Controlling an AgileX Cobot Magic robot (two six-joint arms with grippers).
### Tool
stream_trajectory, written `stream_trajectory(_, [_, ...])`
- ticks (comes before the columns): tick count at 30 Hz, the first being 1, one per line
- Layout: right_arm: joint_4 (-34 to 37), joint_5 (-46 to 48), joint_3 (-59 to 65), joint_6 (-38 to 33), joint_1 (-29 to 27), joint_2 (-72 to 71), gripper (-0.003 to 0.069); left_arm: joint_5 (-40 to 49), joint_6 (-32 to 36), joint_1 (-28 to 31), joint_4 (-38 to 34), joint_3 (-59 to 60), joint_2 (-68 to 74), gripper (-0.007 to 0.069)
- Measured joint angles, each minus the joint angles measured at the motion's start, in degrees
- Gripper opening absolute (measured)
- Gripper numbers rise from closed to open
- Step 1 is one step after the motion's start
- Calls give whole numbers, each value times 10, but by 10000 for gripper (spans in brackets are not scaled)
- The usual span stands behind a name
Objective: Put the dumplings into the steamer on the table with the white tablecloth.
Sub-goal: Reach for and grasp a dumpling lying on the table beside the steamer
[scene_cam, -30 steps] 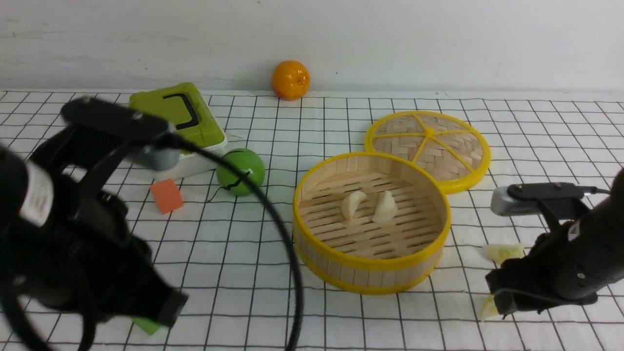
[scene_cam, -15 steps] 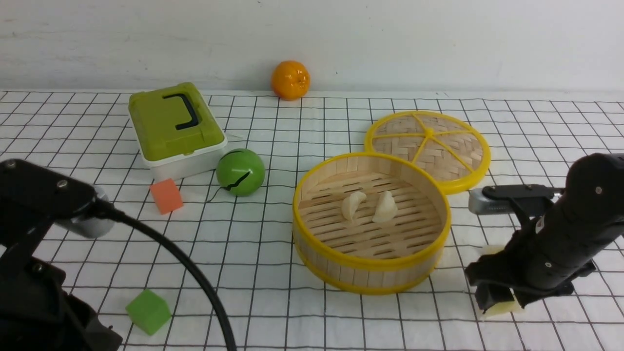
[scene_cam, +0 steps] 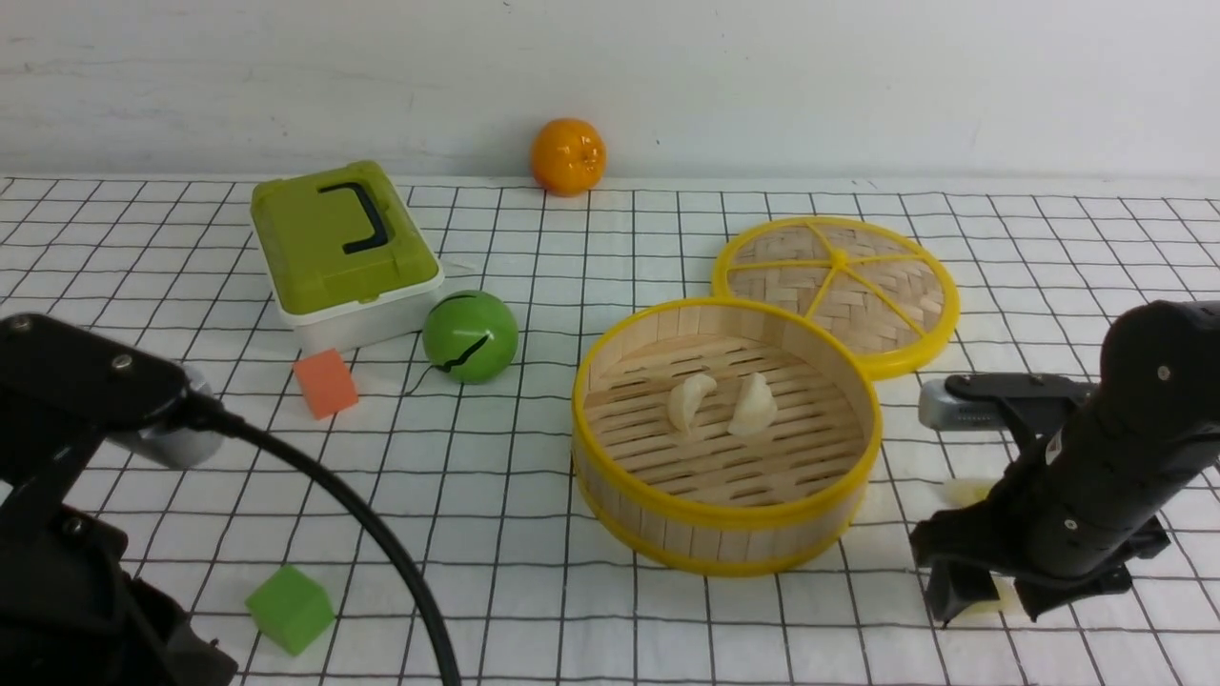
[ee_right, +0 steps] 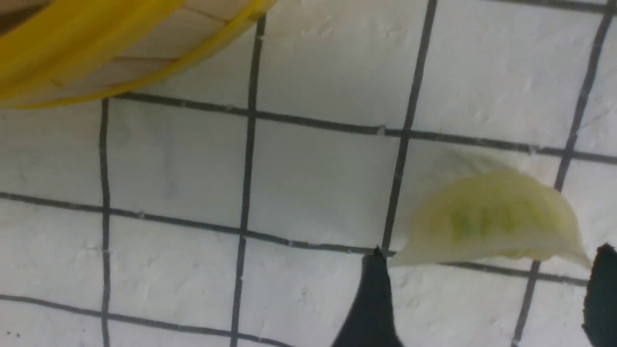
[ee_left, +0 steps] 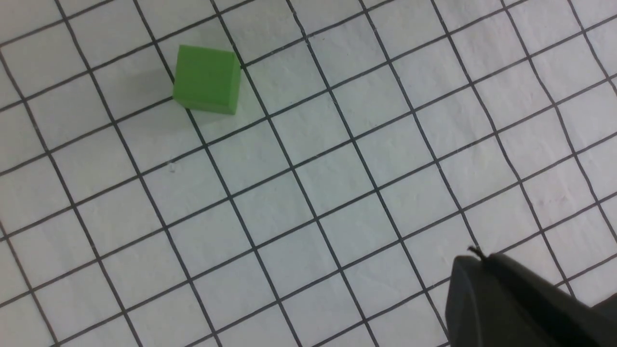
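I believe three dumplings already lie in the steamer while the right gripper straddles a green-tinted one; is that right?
Not quite: the front view shows two dumplings in the steamer, not three. The right gripper does straddle a green-tinted dumpling.

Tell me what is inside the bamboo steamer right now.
Two creamy white dumplings lie side by side near the middle of the slatted floor of the steamer. From the front view, its near wall covers the front strip of the floor, so that part cannot be checked.

White tablecloth (scene_cam: 667, 238) with thin black grid; yellow-rimmed steamer (scene_cam: 724, 519); pale green-tinted dumpling (ee_right: 487, 224); green cube (ee_left: 207, 79); orange cube (scene_cam: 325, 383)
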Motion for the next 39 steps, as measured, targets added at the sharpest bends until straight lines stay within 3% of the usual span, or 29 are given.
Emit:
stream_trajectory(8, [-56,3,-3,-14,0,0,538,0,0,0,1,0,0,-13])
stream_trajectory(11, [-60,32,-15,-74,0,0,538,1,0,0,2,0,0,-13])
stream_trajectory(14, [-58,54,-39,-207,0,0,538,7,0,0,2,0,0,-13])
stream_trajectory(15, [-56,54,-40,-207,0,0,538,7,0,0,2,0,0,-13])
stream_trajectory(16, [-47,54,-47,-285,0,0,538,9,0,0,2,0,0,-13])
stream_trajectory(19, [-21,53,-50,-376,0,2,538,14,0,0,2,0,0,-13])
stream_trajectory(24, [12,52,-50,-367,0,13,538,29,0,0,2,0,0,-13])
stream_trajectory(28, [-26,44,-50,-356,0,21,538,33,0,0,2,0,0,-13])
stream_trajectory(33, [-75,41,-50,-457,0,21,519,39,0,0,2,0,0,-13])
stream_trajectory(39, [-26,37,-50,-581,0,23,479,39,0,0,2,0,0,-13])
